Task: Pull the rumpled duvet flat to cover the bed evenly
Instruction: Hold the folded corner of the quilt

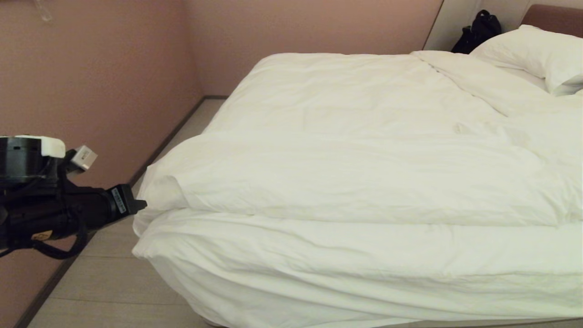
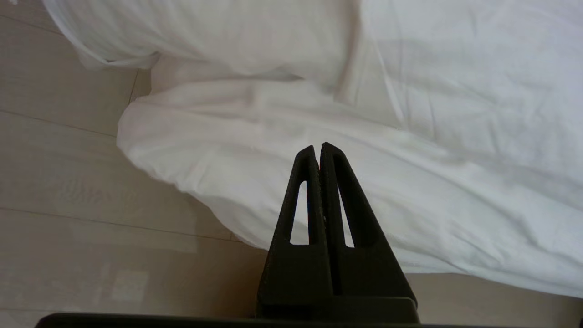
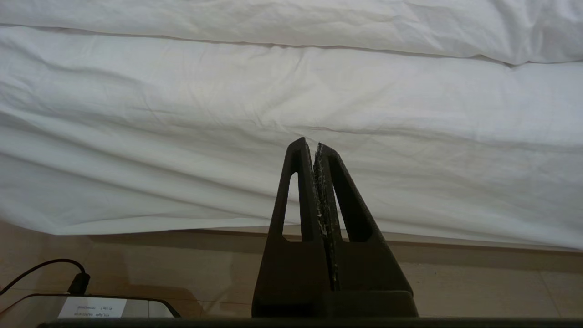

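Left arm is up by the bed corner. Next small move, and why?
Probably open the left pincer and ease it toward the duvet corner nearest it. The pincer is shut and empty, just short of the fabric, and the duvet lies folded back in a thick band across the bed.

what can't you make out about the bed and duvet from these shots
- Bed base: mostly hidden under the hanging duvet in every view.
- Right side of the bed: cut off by the head view's edge.
- Right gripper: outside the head view, so its place along the bed is unclear.
- Left gripper: whether it touches the duvet, cannot tell.
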Robot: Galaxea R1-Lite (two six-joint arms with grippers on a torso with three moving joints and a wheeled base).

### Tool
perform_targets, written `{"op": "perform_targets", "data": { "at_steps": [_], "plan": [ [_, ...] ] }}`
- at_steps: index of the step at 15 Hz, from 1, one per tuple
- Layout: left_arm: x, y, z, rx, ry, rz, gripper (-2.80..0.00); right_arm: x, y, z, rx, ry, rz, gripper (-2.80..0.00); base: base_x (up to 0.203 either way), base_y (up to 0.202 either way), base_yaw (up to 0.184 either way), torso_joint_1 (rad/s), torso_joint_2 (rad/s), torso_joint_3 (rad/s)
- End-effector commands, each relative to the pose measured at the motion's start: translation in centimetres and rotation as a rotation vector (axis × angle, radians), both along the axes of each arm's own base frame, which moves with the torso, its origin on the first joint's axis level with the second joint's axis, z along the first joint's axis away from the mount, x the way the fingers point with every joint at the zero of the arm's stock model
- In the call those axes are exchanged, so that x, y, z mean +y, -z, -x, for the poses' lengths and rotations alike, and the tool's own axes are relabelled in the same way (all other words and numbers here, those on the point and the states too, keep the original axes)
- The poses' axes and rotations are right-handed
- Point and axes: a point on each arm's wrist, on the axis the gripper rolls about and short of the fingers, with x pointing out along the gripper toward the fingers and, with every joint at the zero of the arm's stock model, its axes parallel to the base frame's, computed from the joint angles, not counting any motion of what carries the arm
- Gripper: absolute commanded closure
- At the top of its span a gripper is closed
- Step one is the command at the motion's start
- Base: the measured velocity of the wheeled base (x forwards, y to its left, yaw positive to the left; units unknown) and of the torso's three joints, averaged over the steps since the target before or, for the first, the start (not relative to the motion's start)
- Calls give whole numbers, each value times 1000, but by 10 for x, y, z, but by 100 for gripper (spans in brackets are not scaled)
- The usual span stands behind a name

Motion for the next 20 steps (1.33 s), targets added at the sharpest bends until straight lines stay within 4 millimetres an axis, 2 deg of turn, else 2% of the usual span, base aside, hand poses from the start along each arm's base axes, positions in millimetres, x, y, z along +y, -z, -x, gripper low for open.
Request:
{"op": "perform_targets", "data": {
  "at_steps": [1,3,5,7,10,15,18,20],
  "plan": [
    [2,13,-23,28,-1,3,0,0,0,0,1,-1,1,0,0,0,0,0,0,0],
    [4,18,-40,15,3,-5,0,0,0,0,1,0,1,0,0,0,0,0,0,0],
    [6,21,-47,-3,6,-19,0,0,0,0,1,0,1,0,0,0,0,0,0,0],
    [11,33,-65,-71,5,-46,0,0,0,0,1,0,1,0,0,0,0,0,0,0],
    [13,39,-76,-98,4,-53,0,0,0,0,1,-1,1,0,0,0,0,0,0,0],
    [9,26,-81,-180,18,-64,0,0,0,0,1,0,1,0,0,0,0,0,0,0],
    [-8,19,-85,-232,63,-69,0,0,0,0,1,-1,1,0,0,0,0,0,0,0],
    [-12,20,-92,-234,74,-70,0,0,0,0,1,0,1,0,0,0,0,0,0,0]
  ]
}}
